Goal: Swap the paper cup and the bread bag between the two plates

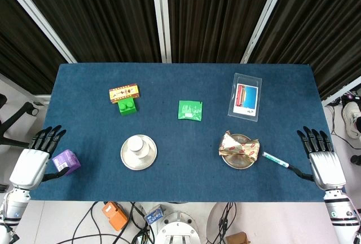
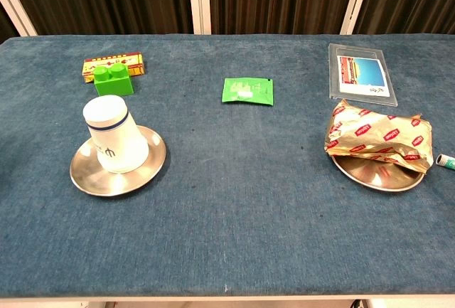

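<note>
A white paper cup (image 1: pixel 137 146) (image 2: pixel 114 136) stands upside down on the left metal plate (image 1: pixel 126 160) (image 2: pixel 84 174). A gold and red bread bag (image 1: pixel 239 146) (image 2: pixel 379 136) lies across the right metal plate (image 1: pixel 239 163) (image 2: pixel 370 176). My left hand (image 1: pixel 35 160) hovers at the table's left front edge, fingers spread, holding nothing, well left of the cup. My right hand (image 1: pixel 322 159) is at the right front edge, fingers apart and empty, to the right of the bread bag. Neither hand shows in the chest view.
A purple block (image 1: pixel 66 162) lies beside my left hand. A green and white pen (image 1: pixel 276 160) (image 2: pixel 446 161) lies between the right plate and my right hand. Farther back are a green brick (image 1: pixel 128 106), a yellow box (image 1: pixel 124 92), a green sachet (image 1: pixel 190 110) and a bagged card (image 1: pixel 246 96).
</note>
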